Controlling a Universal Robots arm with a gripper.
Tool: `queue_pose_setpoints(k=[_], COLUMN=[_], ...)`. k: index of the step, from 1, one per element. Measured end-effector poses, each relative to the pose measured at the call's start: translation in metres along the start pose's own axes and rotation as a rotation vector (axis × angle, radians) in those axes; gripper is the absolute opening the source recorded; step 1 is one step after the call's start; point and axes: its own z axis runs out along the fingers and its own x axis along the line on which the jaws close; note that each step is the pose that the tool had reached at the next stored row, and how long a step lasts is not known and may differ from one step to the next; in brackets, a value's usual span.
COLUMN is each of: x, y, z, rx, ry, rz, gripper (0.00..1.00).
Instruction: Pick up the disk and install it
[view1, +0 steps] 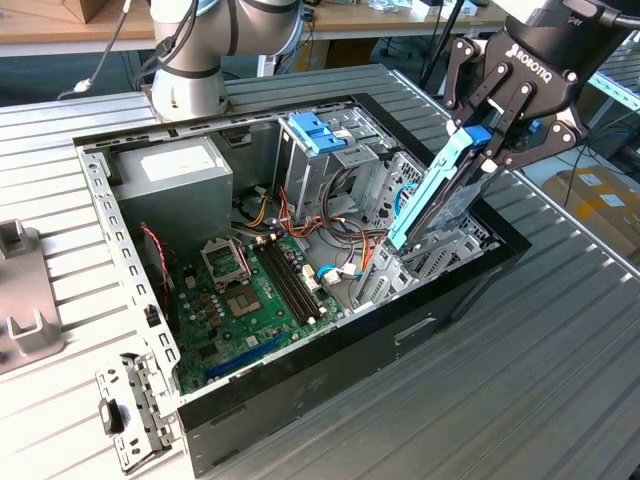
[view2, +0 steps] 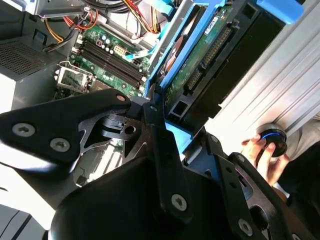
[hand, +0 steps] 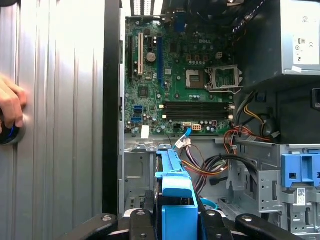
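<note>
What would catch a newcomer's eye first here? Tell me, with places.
The gripper holds the blue-framed disk tilted over the open computer case, at the exterior view's right. Inside the case lies the green motherboard. In the second wrist view, a person's hand rests on a round knob outside the case.

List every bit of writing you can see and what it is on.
On the gripper, which holds the disk: white maker's lettering, left unquoted.
On the circuit board: a maker's mark and tiny markings, too small to read.
On the white label of the grey box: print too small to read.
On the sticker of the drive cage: likewise.
</note>
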Motion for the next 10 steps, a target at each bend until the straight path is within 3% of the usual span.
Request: queue_pose_setpoints(k=[10], x=[0.0004], y=[-0.0033], z=[0.0058], rx=[0.0000], ry=[0.0000], rz=[0.000], gripper=[0.37])
